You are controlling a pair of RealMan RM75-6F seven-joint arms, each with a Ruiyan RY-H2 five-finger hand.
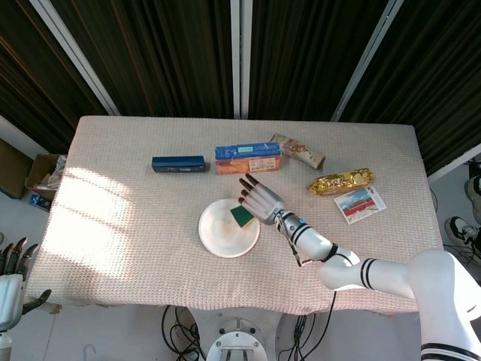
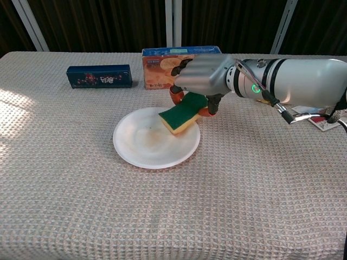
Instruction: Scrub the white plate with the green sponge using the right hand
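The white plate [image 1: 222, 235] [image 2: 142, 146] lies near the table's middle, with a faint brownish smear on it. My right hand [image 1: 259, 201] [image 2: 201, 78] holds the green sponge [image 1: 240, 216] [image 2: 182, 111], green side up and yellow underneath, tilted over the plate's right part. The sponge's lower corner is at the plate surface; whether it touches I cannot tell. My left hand [image 1: 10, 274] hangs off the table's left front corner with its fingers apart and nothing in them.
Behind the plate stand a dark blue box [image 1: 179, 164] [image 2: 99, 76] and an orange and blue snack box [image 1: 247, 158] [image 2: 162, 64]. A brown packet [image 1: 299, 150], a gold snack bag [image 1: 340, 181] and a red and white sachet [image 1: 359, 204] lie to the right.
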